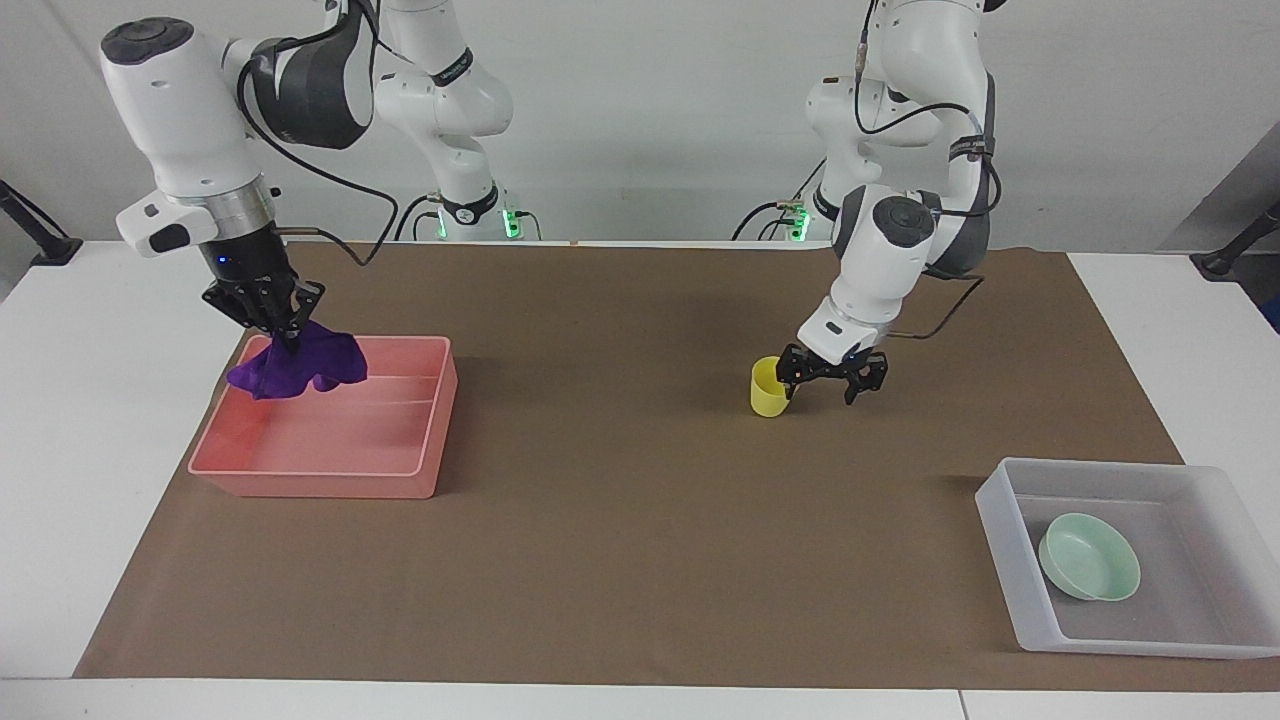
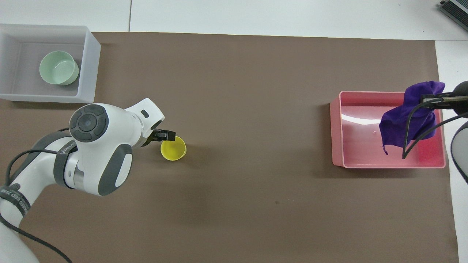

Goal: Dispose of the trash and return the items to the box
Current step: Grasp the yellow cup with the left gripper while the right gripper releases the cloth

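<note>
Facing view shows the right pincer (image 1: 283, 335) clamped on the purple cloth (image 1: 297, 367), hanging over the pink tray (image 1: 425, 425); it should let go next. Left pincer (image 1: 830, 378), fingers apart, reaches beside the yellow cup (image 1: 767, 388) to grab it.

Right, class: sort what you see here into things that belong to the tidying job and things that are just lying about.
Belongs to the job:
- purple cloth, held by the shut right gripper over the pink tray
- yellow cup, with the open left gripper beside it
- mint-green bowl, in the translucent box

Just lying about:
- brown table mat
</note>
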{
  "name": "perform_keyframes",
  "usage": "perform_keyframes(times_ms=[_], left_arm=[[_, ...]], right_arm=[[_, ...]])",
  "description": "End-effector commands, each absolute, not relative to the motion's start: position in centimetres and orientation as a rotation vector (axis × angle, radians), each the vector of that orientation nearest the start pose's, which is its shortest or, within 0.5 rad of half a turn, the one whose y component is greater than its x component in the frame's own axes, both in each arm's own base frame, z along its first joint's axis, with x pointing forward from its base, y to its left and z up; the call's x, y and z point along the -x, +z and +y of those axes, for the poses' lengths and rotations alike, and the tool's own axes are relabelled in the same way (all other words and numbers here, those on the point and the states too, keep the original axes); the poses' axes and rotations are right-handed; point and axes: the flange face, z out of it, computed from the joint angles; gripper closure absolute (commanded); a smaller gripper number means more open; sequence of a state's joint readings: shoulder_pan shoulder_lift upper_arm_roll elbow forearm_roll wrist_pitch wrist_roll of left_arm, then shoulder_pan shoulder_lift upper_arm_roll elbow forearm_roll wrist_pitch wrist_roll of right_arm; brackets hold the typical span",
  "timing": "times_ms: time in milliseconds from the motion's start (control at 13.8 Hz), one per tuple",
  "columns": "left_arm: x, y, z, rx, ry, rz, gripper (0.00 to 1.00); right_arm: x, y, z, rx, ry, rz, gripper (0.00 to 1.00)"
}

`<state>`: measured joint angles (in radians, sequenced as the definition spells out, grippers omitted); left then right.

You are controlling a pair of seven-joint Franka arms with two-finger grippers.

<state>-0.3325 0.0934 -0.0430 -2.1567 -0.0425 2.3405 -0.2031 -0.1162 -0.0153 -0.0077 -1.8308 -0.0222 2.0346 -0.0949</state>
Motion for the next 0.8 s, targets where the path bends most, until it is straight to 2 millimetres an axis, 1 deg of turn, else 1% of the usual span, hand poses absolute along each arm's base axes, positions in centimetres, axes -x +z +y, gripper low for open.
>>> perform_keyframes(times_ms=[0,72,145,217,289,361,506,578,651,723], left_arm=[[-49.5,36.2,-20.6,3.19,-0.129,0.24,0.0],[-49.0,35.6,-20.5,3.188,-0.11,0.241,0.0],[-48.8,35.6,-20.5,3.188,-0.112,0.241,0.0],[-48.9,35.7,-20.5,3.19,-0.127,0.24,0.0],[-48.9,35.7,-20.5,3.194,-0.145,0.233,0.0],[-49.0,35.5,-20.4,3.2,-0.185,0.215,0.06],[-48.6,34.5,-20.3,3.215,-0.253,0.146,0.08],[-48.3,34.1,-20.7,3.221,-0.277,0.122,0.1],[-48.1,34.0,-21.3,3.226,-0.292,0.114,0.19],[-48.1,33.8,-21.3,3.226,-0.287,0.109,0.35]], right_arm=[[-57.7,52.5,-7.5,3.175,-0.371,0.0,1.0],[-57.5,50.7,-7.4,3.175,-0.362,-0.004,1.0],[-57.1,48.6,-7.3,3.175,-0.338,-0.006,1.0],[-56.7,47.0,-7.4,3.175,-0.325,-0.003,1.0],[-56.2,45.5,-8.0,3.175,-0.31,0.014,1.0],[-55.9,44.0,-8.4,3.174,-0.279,0.035,1.0],[-55.6,41.4,-8.5,3.174,-0.259,0.039,1.0],[-55.3,40.3,-8.3,3.173,-0.259,0.04,1.0],[-55.6,38.9,-8.5,3.171,-0.245,0.048,1.0],[-55.9,37.4,-8.6,3.168,-0.229,0.066,1.0]])
